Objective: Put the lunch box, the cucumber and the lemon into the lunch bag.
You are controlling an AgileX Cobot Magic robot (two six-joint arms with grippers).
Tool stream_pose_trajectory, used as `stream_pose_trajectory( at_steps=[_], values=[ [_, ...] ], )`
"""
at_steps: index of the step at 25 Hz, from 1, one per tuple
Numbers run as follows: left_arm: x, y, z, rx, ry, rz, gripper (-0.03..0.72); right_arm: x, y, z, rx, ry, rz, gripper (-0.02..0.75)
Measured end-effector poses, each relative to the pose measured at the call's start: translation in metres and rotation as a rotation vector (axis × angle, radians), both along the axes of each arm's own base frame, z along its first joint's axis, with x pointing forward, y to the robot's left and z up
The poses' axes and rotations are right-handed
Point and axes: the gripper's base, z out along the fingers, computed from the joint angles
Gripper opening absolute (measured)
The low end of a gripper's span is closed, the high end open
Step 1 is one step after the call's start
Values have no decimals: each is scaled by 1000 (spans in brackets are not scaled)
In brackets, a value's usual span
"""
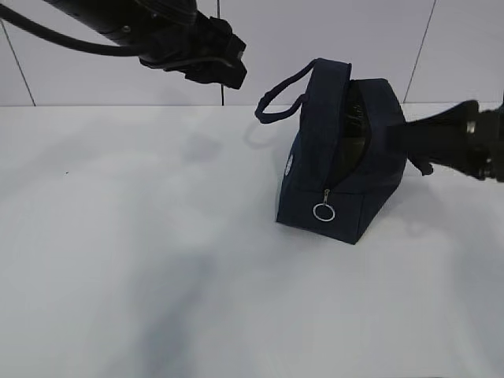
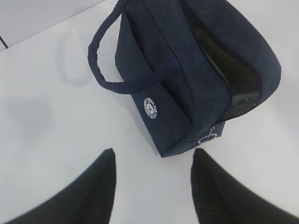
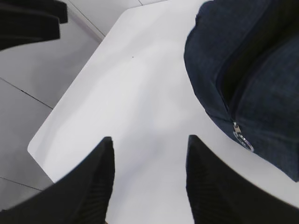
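- lunch bag (image 1: 340, 161) upright, right of table (image 1: 142, 260) centre, zipper open; inside too dark to make out.
- left gripper (image 2: 152, 186) jaws spread, empty.
- right gripper (image 3: 148, 182) jaws spread, empty.

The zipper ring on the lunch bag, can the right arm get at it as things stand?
Probably yes. The right gripper is open and empty above bare table, and the zipper ring hangs exposed on the lunch bag, with nothing between them.
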Motion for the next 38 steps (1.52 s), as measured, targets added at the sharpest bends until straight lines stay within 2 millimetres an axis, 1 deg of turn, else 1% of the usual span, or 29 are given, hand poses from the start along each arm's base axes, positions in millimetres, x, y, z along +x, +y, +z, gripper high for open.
stream_pose_trajectory(
  at_steps=[3, 5, 8, 12, 14, 17, 19, 22, 25, 31, 34, 38],
  values=[
    [0, 0, 0, 1, 2, 0, 372, -4, 0, -22, -27, 5, 5, 373],
    [0, 0, 0, 2, 1, -1, 372, -3, 0, -33, -88, -27, 45, 373],
    [0, 0, 0, 5, 4, -1, 372, 2, -1, -53, -167, -34, 113, 375],
    [0, 0, -1, 10, 6, -3, 371, 9, 0, -85, -220, -41, 221, 396],
    [-1, 1, -1, 20, 10, -5, 371, 13, 0, -99, -226, -39, 242, 401],
    [-1, 2, -2, 38, 9, -9, 372, 18, 0, -114, -226, -53, 252, 414],
    [-1, 2, -3, 45, 9, -10, 371, 21, 0, -120, -223, -82, 257, 447],
    [-1, 3, -3, 51, 10, -12, 371, 26, -1, -126, -205, -96, 214, 533],
    [0, 2, -6, 57, 16, -12, 371, 31, -1, -133, -205, -139, 190, 574],
    [8, -3, -24, 90, 49, -14, 371, 32, -1, -146, -319, -310, 284, 583],
    [8, -3, -25, 101, 45, -16, 371, 35, -1, -148, -341, -353, 306, 584],
    [9, -3, -25, 102, 36, -16, 371, 46, 0, -144, -321, -392, 307, 583]
  ],
)
